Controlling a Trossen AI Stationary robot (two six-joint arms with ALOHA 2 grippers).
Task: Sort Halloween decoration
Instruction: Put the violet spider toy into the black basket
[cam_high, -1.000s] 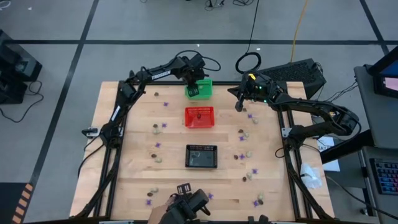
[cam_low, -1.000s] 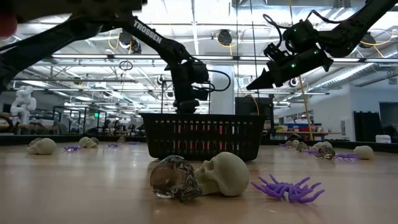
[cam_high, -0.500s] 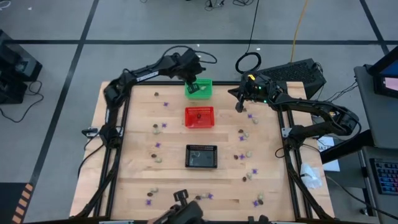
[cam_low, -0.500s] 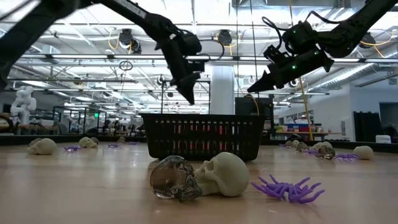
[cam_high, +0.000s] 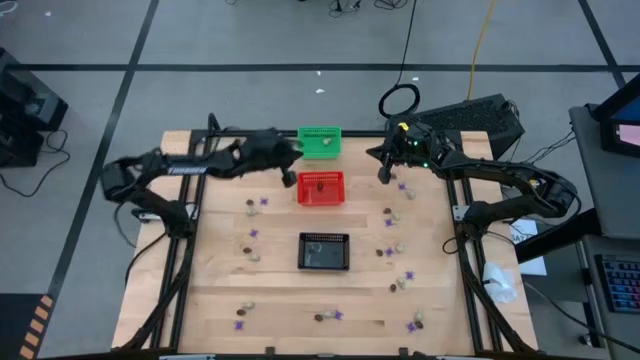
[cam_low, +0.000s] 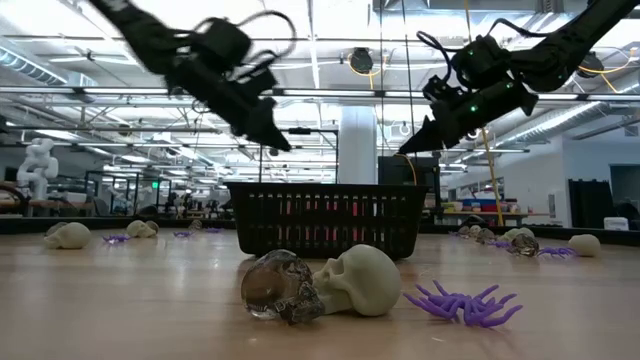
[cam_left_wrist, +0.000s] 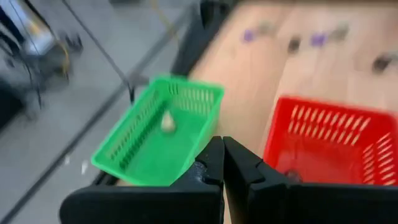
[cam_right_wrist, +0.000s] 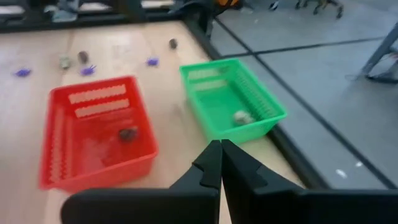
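Baskets stand in a row down the middle of the table (cam_high: 210, 290): the green basket (cam_high: 320, 141) at the far edge, the red basket (cam_high: 321, 187) just in front of it and the black basket (cam_high: 325, 251) nearer still. Taking the red basket as the landmark, the left gripper (cam_high: 293, 153) hangs above its far left corner, between it and the green basket, with its fingers pressed together and nothing between them. The right gripper (cam_high: 383, 174) is raised in the air to the right of the red basket, its fingers likewise closed and empty. One pale cream trinket (cam_left_wrist: 167, 122) lies inside the green basket, and a dark brown trinket (cam_right_wrist: 128, 133) lies inside the red one. More Halloween decoration, purple (cam_high: 264, 201), cream (cam_high: 396, 248) and brown (cam_high: 244, 250), lies scattered over the wood on both sides of the red basket and beyond the black basket.
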